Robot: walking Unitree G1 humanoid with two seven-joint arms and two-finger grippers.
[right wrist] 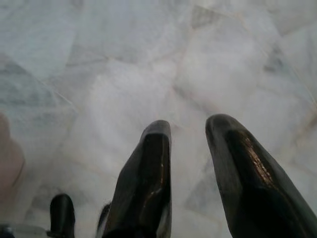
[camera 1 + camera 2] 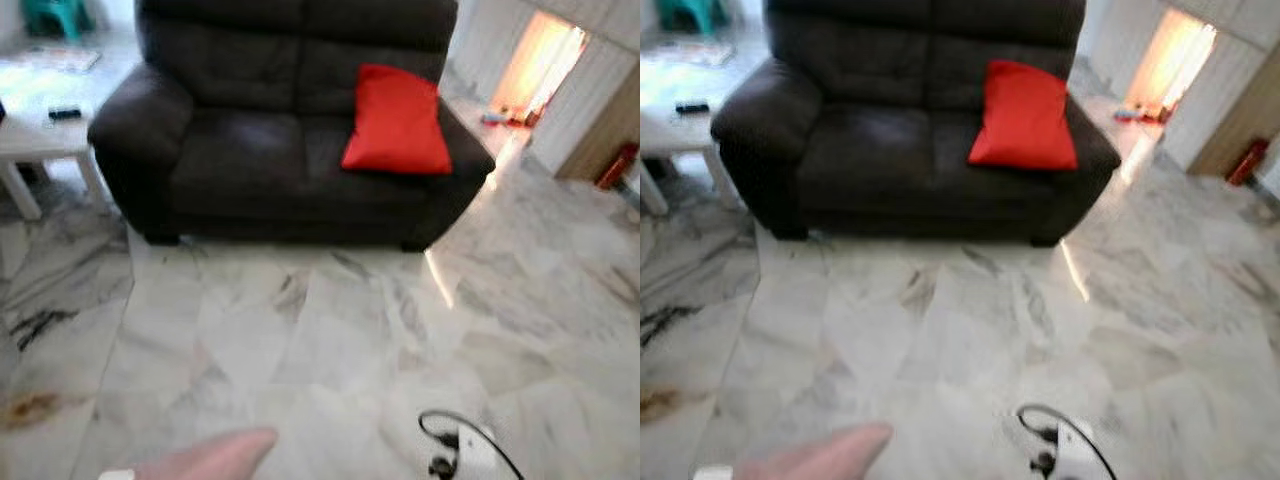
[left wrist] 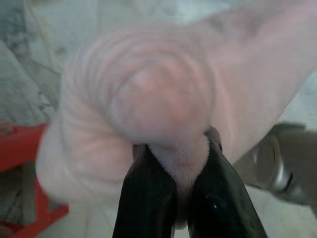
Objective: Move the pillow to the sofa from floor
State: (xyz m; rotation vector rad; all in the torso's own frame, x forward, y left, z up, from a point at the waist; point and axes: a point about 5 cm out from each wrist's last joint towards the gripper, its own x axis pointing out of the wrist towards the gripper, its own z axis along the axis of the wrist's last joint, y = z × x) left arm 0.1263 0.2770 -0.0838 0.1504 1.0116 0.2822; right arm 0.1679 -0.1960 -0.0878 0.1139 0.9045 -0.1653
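A pale pink pillow (image 2: 210, 455) pokes into the bottom of the left eye view, low over the marble floor. In the left wrist view my left gripper (image 3: 176, 148) is shut on a fold of this pink pillow (image 3: 148, 109), which bulges in front of the black fingers (image 3: 148, 198). Ahead stands a dark brown sofa (image 2: 250, 150) with a red pillow (image 2: 395, 120) leaning on the right of its seat. My right gripper (image 1: 190, 126) hangs open over bare marble, with nothing between its fingers.
A white side table (image 2: 40, 135) with a black remote (image 2: 64, 113) stands left of the sofa. My right gripper, white with a black cable (image 2: 465, 445), hangs over the floor at the lower right. A lit doorway (image 2: 540, 65) opens at the far right.
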